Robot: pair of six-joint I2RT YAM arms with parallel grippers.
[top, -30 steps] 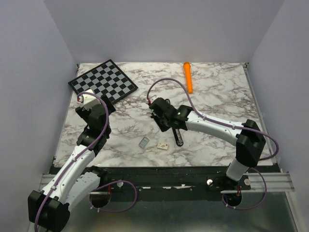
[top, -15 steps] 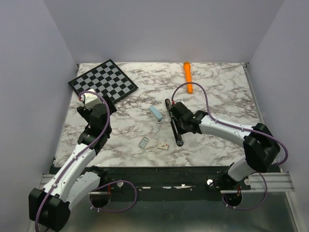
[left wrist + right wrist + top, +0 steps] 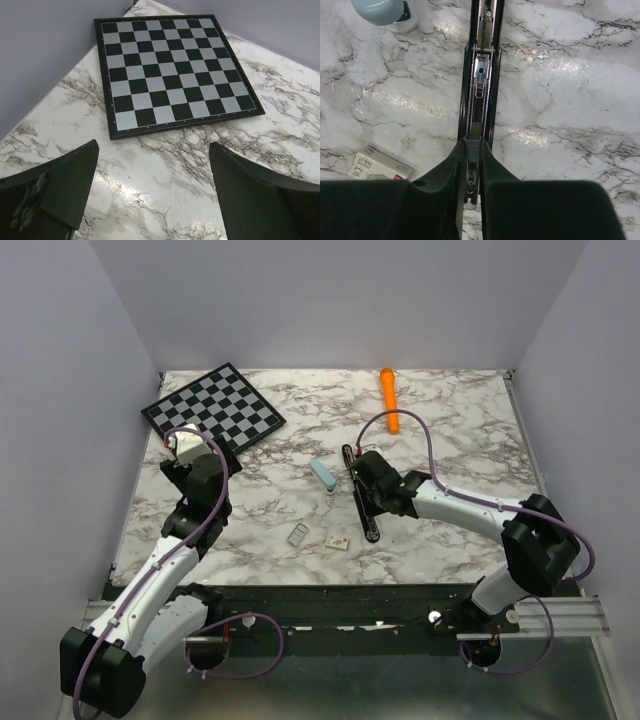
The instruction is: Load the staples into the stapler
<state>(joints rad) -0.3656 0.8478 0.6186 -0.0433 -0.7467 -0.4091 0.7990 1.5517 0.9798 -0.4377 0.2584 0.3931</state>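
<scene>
Since the jaws of the right gripper (image 3: 472,150) are nearly pressed together on a small grey bit in the open channel of the stapler (image 3: 481,75) (a strip of staples, I think, hard to tell), I'd slide straight along the rail, no twisting. It's slim black metal with a shiny spring inside. The other staples (image 3: 298,534), a flat grey block, lie on the glossy marble counter (image 3: 560,100), near-left of it. The left gripper (image 3: 152,150) has its jaws spread wide by the chessboard (image 3: 175,70).
</scene>
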